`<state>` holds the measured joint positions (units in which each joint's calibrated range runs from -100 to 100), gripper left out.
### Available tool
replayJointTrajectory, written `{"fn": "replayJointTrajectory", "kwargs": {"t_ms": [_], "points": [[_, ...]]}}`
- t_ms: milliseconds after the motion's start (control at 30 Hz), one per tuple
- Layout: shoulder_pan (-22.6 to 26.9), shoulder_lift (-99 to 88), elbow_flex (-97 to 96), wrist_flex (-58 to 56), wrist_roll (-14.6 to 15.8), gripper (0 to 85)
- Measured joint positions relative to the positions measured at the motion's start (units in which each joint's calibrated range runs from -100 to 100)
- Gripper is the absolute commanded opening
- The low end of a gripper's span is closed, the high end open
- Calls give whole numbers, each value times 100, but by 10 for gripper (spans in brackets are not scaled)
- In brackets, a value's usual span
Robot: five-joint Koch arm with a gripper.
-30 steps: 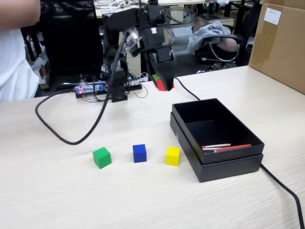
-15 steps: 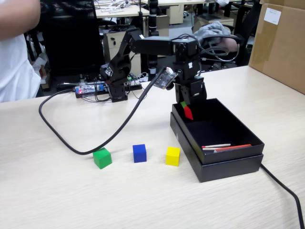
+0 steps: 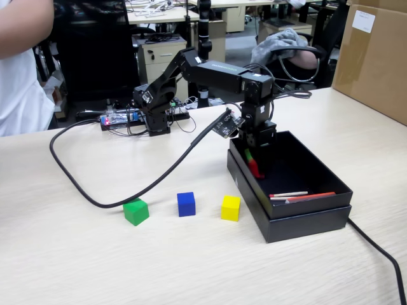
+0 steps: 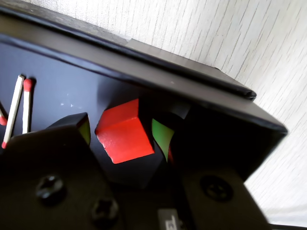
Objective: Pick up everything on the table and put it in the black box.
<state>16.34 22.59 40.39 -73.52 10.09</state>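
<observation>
My gripper [image 3: 252, 162] reaches down into the far-left corner of the black box [image 3: 305, 210]. In the wrist view the red cube [image 4: 124, 132] lies tilted on the box floor between my gripper's [image 4: 122, 134] green-padded jaws, with a narrow dark gap on either side of it; the jaws stand open. The box wall [image 4: 158, 72] rises just behind it. The green cube [image 3: 136, 211], blue cube [image 3: 186, 204] and yellow cube [image 3: 230, 208] sit in a row on the table [image 3: 191, 267], left of the box.
Thin red and white sticks [image 3: 299, 196] lie in the box's near end. A thick black cable [image 3: 82, 184] loops over the table near the green cube. A brown carton [image 3: 375, 57] stands far right. A person [image 3: 22, 63] stands at the left edge.
My arm swung right from above the table and came down into the box with the red cube. The jaws have parted around it. The other cubes have not moved.
</observation>
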Motion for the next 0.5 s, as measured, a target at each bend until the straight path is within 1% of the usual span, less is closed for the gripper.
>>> {"fn": "replayJointTrajectory", "kwargs": {"t_ms": [67, 167, 300, 400, 500], "points": [[0, -26, -9, 0, 0, 410], [-5, -375, -256, 54, 24, 418], [-54, -1683, -402, 46, 20, 418], [-234, -2874, -393, 31, -15, 416], [-425, -3560, -456, 8, -117, 416]]}}
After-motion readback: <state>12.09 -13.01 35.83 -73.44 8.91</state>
